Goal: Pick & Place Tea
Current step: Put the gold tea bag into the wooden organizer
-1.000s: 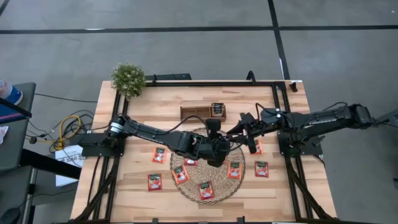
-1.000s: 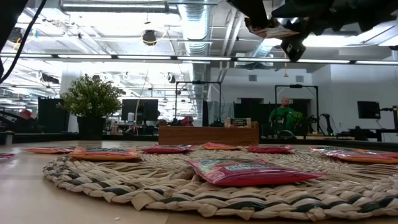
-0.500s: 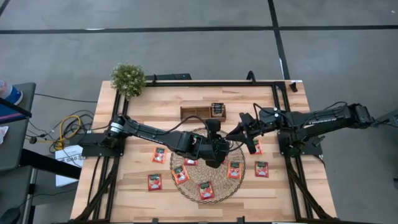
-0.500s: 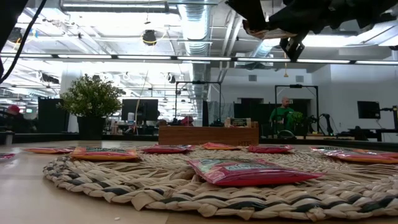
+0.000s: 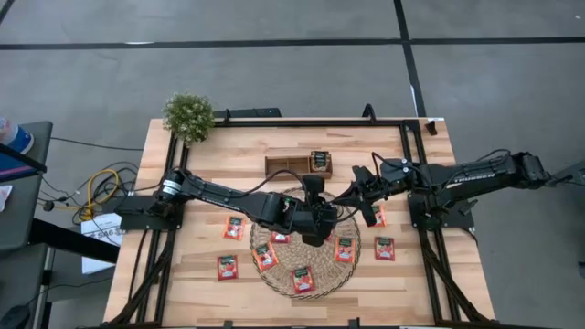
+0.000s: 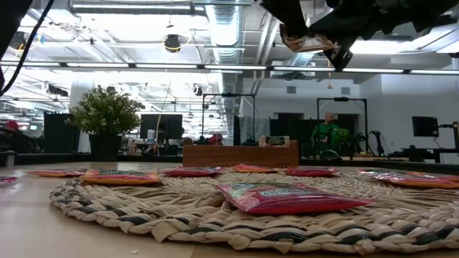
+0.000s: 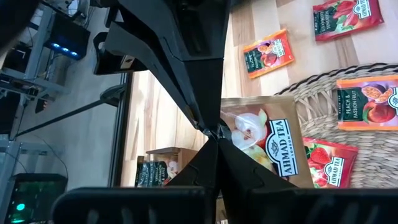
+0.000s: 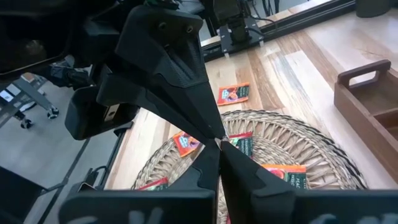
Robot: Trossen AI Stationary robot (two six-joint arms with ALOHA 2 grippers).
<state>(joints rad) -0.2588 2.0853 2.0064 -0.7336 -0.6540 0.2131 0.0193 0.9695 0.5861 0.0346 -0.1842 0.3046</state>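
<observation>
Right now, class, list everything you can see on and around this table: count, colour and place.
table: one, pale wood, under both arms
plant: one, green, far left corner
woven mat: one, straw-coloured, round, table centre
wooden tray: one, brown, behind the mat
dark packets: a few, in the tray's right compartment
red and orange sachets: eight seen from above, on and beside the mat
beige sachet: one, held in the air above the mat
person: one, green top, far back in the room
left hand: closed on the beige sachet
right hand: closed on the same sachet, tip to tip with the left
</observation>
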